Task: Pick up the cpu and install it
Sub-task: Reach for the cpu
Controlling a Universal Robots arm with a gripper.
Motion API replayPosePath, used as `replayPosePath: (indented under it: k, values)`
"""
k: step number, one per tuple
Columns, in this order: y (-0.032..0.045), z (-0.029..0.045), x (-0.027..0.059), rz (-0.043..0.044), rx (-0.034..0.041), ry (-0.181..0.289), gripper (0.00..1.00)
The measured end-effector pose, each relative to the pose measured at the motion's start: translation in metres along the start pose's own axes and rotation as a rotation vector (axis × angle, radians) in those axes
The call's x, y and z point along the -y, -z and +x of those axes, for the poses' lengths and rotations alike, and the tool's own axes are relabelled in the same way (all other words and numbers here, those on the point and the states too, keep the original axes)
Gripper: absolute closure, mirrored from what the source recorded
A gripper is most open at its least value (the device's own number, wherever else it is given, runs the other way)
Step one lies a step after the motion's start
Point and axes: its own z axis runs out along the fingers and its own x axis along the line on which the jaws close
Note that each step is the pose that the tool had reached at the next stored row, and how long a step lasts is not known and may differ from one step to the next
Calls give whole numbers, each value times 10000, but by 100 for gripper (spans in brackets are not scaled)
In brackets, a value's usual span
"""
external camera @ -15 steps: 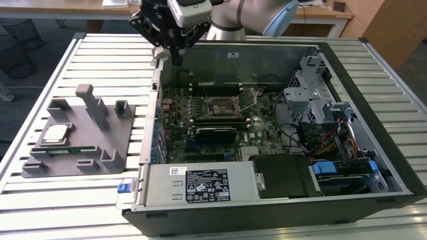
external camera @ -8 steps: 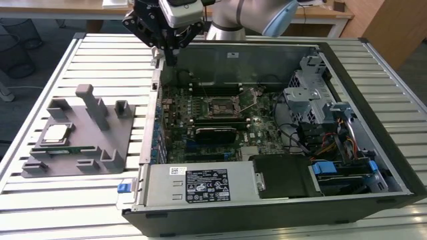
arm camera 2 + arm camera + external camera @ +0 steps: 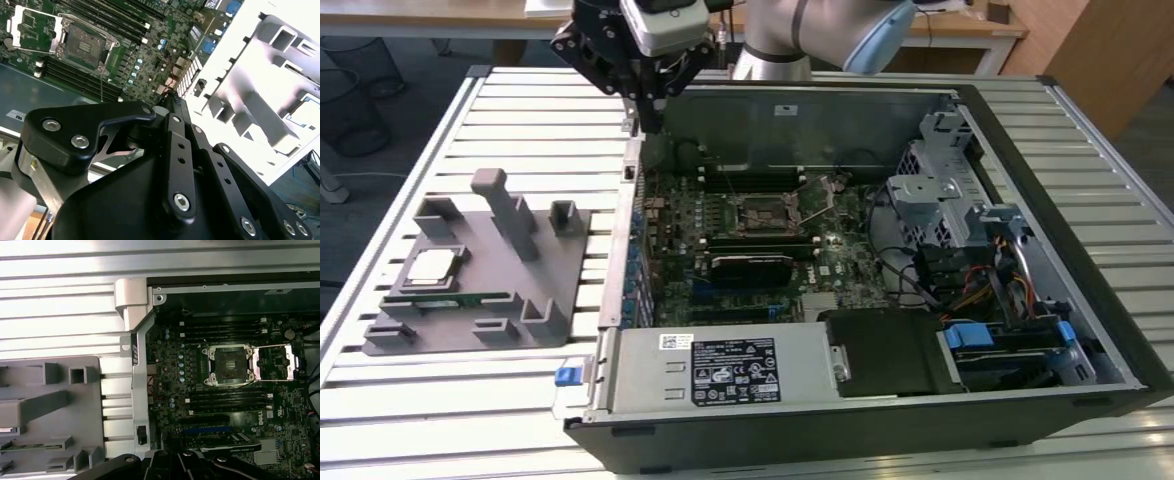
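The small flat square cpu with its shiny silver top (image 3: 431,268) lies in a recess of the grey moulded plastic holder (image 3: 520,290), just behind a long green memory stick (image 3: 447,298), on the slatted white table (image 3: 520,130) at the exterior view's left. The black two-fingered pincer (image 3: 646,120) hangs well apart from it, above the far corner of the open black computer case (image 3: 1107,330), drawn closed on nothing. The motherboard's metal-framed socket (image 3: 227,365) stands open and bare.
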Motion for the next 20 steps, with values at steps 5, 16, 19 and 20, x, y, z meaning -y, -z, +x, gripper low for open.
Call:
replayPosePath:
  k: [5,16,19,20]
  values:
    - [0,114,9,-1,1,-1,89]
    - [1,421,32,-1,1,-2,89]
    - [1,501,38,0,1,-2,89]
    - [2,532,40,0,0,-1,89]
